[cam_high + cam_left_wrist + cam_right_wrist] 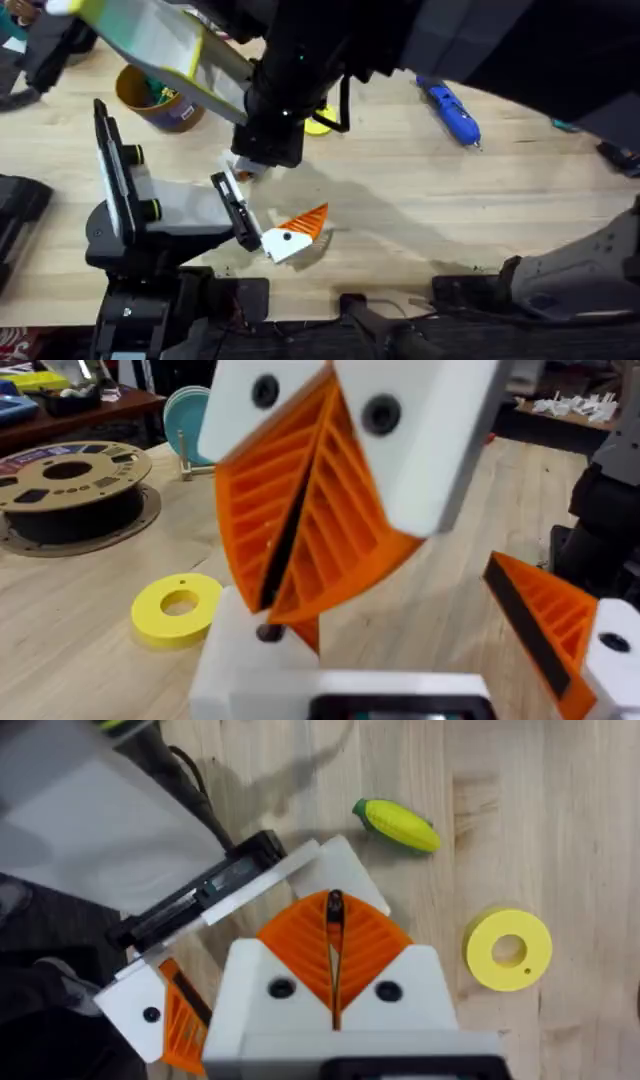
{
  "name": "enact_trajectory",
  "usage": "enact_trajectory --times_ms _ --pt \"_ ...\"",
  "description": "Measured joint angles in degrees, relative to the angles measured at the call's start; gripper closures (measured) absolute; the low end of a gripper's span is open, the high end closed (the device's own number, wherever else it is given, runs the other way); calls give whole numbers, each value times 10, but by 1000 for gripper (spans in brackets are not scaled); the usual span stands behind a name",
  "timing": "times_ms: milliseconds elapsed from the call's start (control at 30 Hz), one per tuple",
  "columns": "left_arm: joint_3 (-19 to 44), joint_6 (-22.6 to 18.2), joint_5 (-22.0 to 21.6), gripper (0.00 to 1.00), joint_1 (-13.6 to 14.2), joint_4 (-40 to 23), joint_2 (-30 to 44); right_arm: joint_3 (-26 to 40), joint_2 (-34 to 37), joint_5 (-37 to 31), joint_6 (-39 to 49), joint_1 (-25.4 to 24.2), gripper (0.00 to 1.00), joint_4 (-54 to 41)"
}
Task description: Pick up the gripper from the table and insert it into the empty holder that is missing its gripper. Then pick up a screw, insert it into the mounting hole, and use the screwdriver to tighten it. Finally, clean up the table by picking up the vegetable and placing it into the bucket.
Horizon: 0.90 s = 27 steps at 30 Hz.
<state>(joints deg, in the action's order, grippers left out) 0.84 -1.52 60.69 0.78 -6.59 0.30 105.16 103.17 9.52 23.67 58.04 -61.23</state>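
Lowering clenched right end effector (pixel 270 600) plumb onto holder (pixel 228 655), pinched part unclear, aligning with its hole before pressing; bracing with left end effector (pixel 268 200) spread wide.

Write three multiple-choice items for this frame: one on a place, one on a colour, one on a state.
1. Where is the screwdriver?
A. in the can
B. lying on the table, clear of both arms
C. held by the left arm

2. What colour is the flat ring?
A. yellow
B. blue
C. white

3. How does the right pincer stand?
A. wide open
B. shut, orange pads together
C. holding the ring

Key: 1 B, it lies alone on bare wood in the overhead view. 2 A, it is plainly yellow in the right wrist view. 3 B, the ribbed pads meet at a thin slit.
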Motion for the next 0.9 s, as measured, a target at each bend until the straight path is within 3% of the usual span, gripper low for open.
enact_trajectory --times_ms 467,500,700,900 --pt "0 2 0 15 0 0 0 0 9 0 0 0 995 5" --pt "0 2 0 15 0 0 0 0 9 0 -2 0 934 5" --pt "0 2 0 15 -1 0 0 0 9 -8 3 -4 53 9" --pt "0 2 0 15 -1 0 0 0 9 -7 4 -10 4 9"
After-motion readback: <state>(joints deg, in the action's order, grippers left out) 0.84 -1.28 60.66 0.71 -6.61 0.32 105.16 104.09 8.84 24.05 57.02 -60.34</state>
